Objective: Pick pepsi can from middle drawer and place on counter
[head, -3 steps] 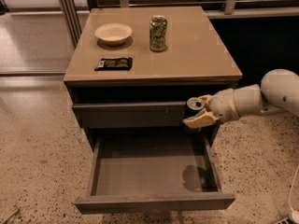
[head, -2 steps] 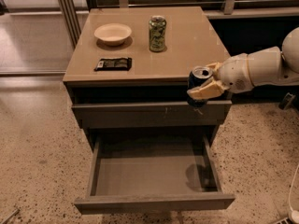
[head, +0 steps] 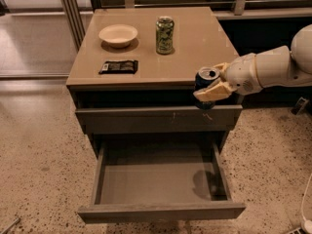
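Gripper (head: pixel 215 82) at front right corner of counter (head: pixel 195 38), fingers pinching pepsi can (head: pixel 206 78) from right side. Can upright, long axis vertical, clear of open middle drawer (head: pixel 156 179). Can hangs just outside counter edge, base below top surface. Judgement: needs lift, then inward shift over counter before release.

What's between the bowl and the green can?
Bare counter, in the camera view. The gripper holds the pepsi can at the counter's front-right edge.
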`<state>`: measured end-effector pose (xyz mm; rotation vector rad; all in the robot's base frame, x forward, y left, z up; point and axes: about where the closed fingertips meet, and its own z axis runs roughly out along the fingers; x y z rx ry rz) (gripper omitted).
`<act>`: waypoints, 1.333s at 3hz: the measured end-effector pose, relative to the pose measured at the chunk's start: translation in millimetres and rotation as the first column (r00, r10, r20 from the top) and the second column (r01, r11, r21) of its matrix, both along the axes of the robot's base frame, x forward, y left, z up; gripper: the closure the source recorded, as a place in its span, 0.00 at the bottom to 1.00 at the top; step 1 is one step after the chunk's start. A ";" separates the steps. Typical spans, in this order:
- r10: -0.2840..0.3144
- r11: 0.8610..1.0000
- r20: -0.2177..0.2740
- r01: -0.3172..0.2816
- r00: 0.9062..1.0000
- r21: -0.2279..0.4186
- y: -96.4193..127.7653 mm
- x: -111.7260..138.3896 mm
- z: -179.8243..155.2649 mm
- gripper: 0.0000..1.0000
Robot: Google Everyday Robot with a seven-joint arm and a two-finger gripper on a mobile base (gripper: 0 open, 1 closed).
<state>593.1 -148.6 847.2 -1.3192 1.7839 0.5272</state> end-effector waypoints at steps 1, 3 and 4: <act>-0.066 0.997 0.024 0.067 0.998 -0.037 -4.8 26.6 28.4 1.00; -0.267 0.961 0.126 0.274 0.955 -0.046 -39.2 97.7 75.8 1.00; -0.377 0.926 0.168 0.374 0.911 0.047 -58.4 130.9 67.6 1.00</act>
